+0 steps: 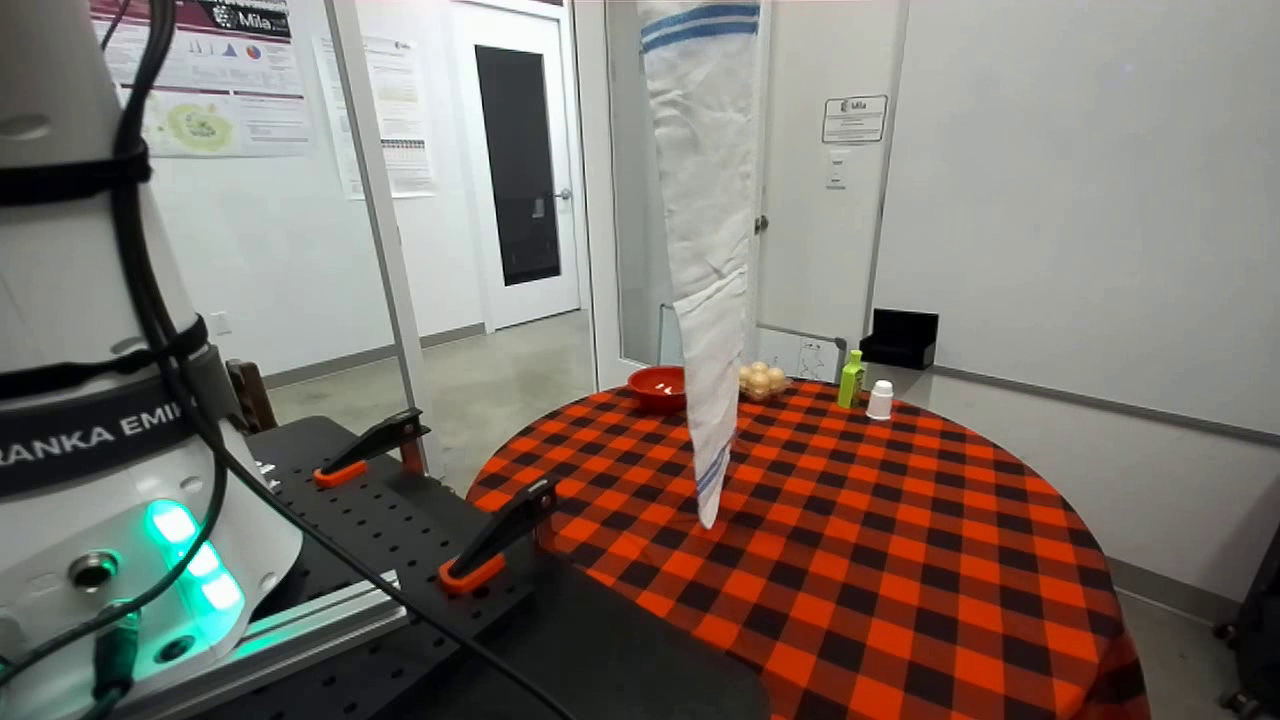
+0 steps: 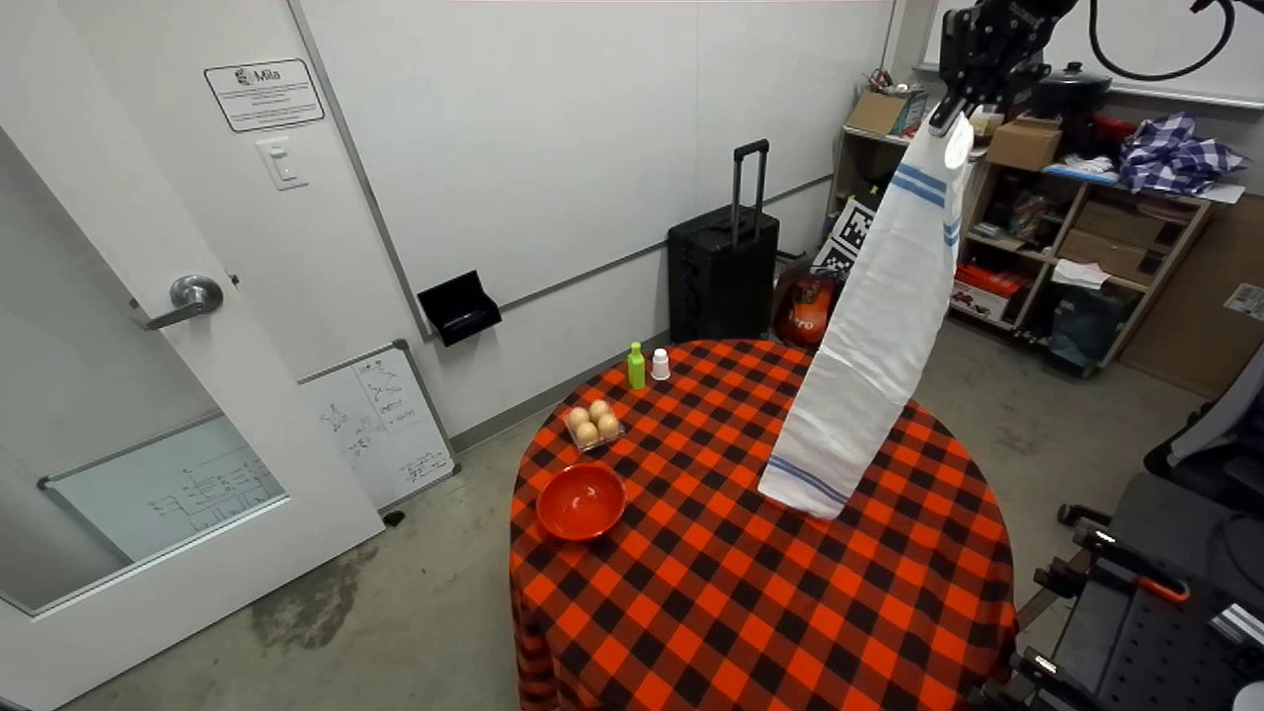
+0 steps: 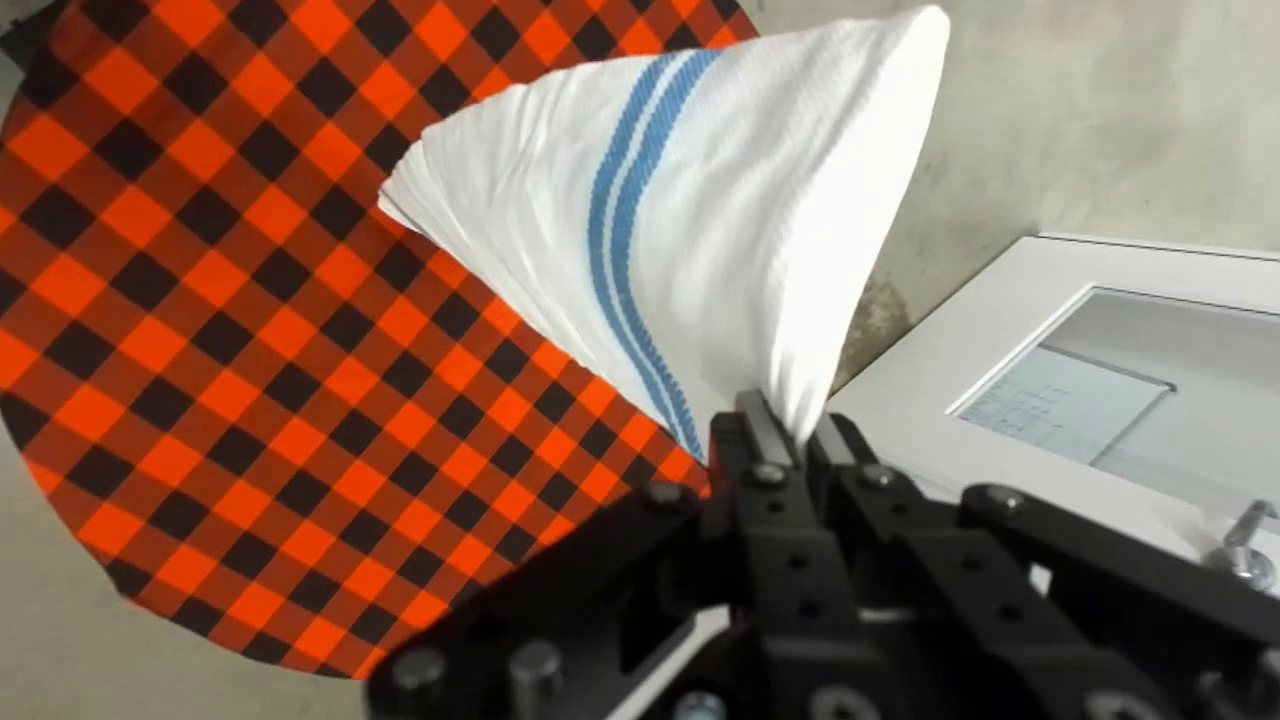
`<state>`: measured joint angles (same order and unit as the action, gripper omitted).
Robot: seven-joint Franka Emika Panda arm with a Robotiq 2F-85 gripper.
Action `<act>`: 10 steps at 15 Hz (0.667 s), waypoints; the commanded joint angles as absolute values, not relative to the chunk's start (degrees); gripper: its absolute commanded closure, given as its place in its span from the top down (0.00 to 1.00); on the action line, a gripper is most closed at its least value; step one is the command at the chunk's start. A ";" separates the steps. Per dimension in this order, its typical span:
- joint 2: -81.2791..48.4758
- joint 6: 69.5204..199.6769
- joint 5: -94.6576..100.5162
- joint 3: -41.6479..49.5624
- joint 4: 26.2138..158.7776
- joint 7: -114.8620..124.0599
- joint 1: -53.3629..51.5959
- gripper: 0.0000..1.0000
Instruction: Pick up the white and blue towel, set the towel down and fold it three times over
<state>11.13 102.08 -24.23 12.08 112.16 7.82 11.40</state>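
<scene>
The white towel with blue stripes hangs long and narrow above the round table in both exterior views (image 1: 705, 200) (image 2: 874, 326). It also fills the upper middle of the wrist view (image 3: 720, 200). My gripper (image 2: 948, 114) is shut on the towel's top end, high over the table. In the wrist view my gripper's fingers (image 3: 797, 425) pinch the towel's white edge between the tips. The towel's lower end hangs over the middle of the table. I cannot tell whether it touches the cloth. The gripper is out of view above in an exterior view where only the towel shows.
The table has a red and black checked cloth (image 2: 691, 592). A red bowl (image 2: 581, 502), a pack of eggs (image 2: 592, 425), a green bottle (image 2: 636, 366) and a white bottle (image 2: 661, 364) stand along its edge. A clamp (image 1: 500, 535) sits on the robot's black mount beside the table.
</scene>
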 commanded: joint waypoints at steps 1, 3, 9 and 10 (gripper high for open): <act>10.47 101.59 -28.79 13.37 110.90 8.84 11.57 0.01; 10.55 102.86 -29.60 13.47 111.16 10.26 11.83 0.01; 10.79 108.40 -32.46 13.25 112.11 17.45 12.05 0.01; 10.80 109.49 -33.40 13.24 112.24 18.57 12.00 0.01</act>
<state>10.88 106.84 -30.26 13.36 112.27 15.00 11.96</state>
